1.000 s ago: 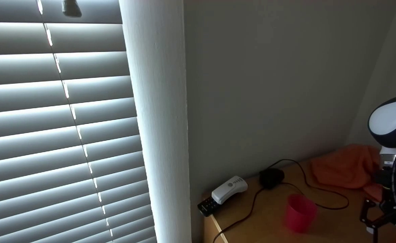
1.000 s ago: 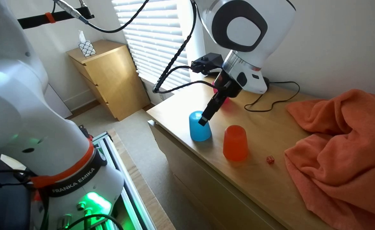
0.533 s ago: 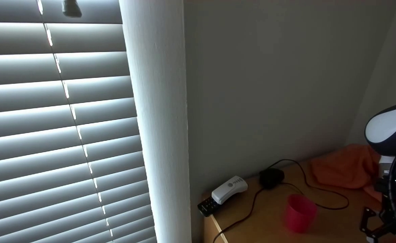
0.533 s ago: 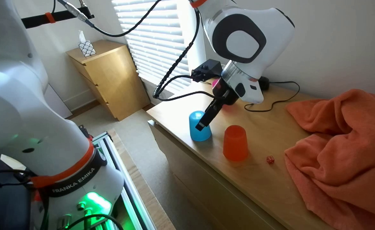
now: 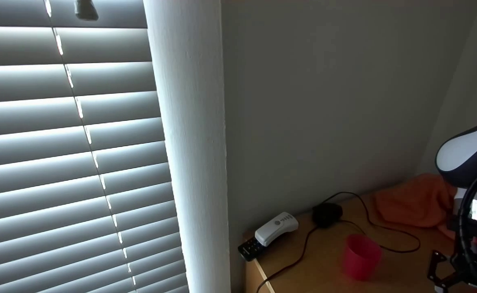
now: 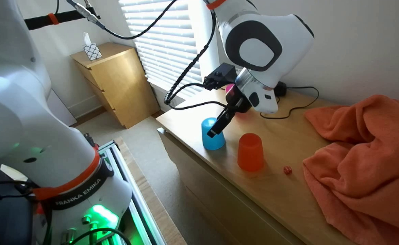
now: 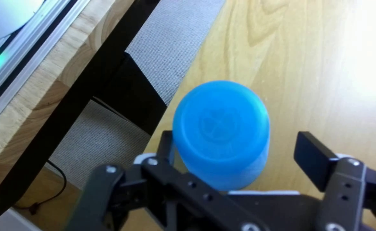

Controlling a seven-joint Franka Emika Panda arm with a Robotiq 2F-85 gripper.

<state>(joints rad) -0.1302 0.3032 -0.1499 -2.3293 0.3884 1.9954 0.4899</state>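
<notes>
Jaws lowered, spread wide; wrist view shows blue cup (image 7: 220,128) between.

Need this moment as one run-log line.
gripper: open; blue cup: upside down, between the jaws in wrist view, not gripped; orange cup: upside down; red die: near orange cloth

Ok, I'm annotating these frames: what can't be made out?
Inside of the blue cup: wrist view, hidden by its upturned base.
Pips on the red die: in an exterior view, too small.
Part of the orange cloth: in an exterior view, cut off by the right edge.
</notes>
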